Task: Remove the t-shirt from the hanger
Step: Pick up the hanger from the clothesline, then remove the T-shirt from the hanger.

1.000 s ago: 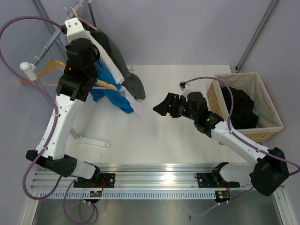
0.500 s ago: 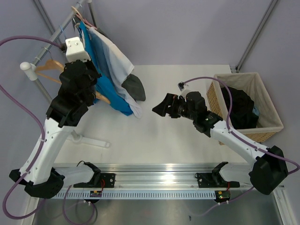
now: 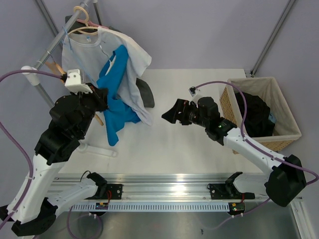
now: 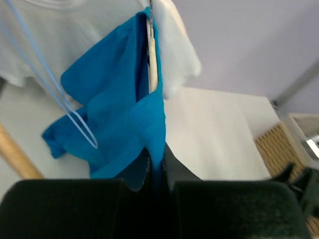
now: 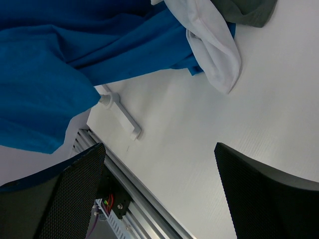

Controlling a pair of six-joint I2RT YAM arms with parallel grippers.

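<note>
While the left tool (image 4: 157,172) is clenched tight, its jaws pinch a fold of the blue t-shirt (image 4: 109,99), and the cloth rises straight up from the fingertips. Just left of the tool, a thin blue wire hanger (image 4: 65,102) lies against that blue fabric, and a wooden hanger (image 4: 15,154) pokes in lower on the same side. Above the tool, a pale hanger arm (image 4: 153,64) shows along the blue shirt's upper edge. Whether the shirt hangs on it, I cannot tell. Beyond that, a white t-shirt (image 3: 127,55) is spread wide on a cream hanger (image 3: 82,22) hooked over the rack rail (image 3: 50,50), with the blue shirt draped across its front. A grey garment (image 3: 145,94) peeks out beside the white hem.

Over to the right tool (image 3: 168,113): jaws released, spread wide, gripping nothing, hovering over the bare tabletop (image 3: 184,149) and pointing toward the hanging clothes. Well behind that tool sits a wicker basket (image 3: 227,99) with black clothing (image 3: 254,117) inside.
</note>
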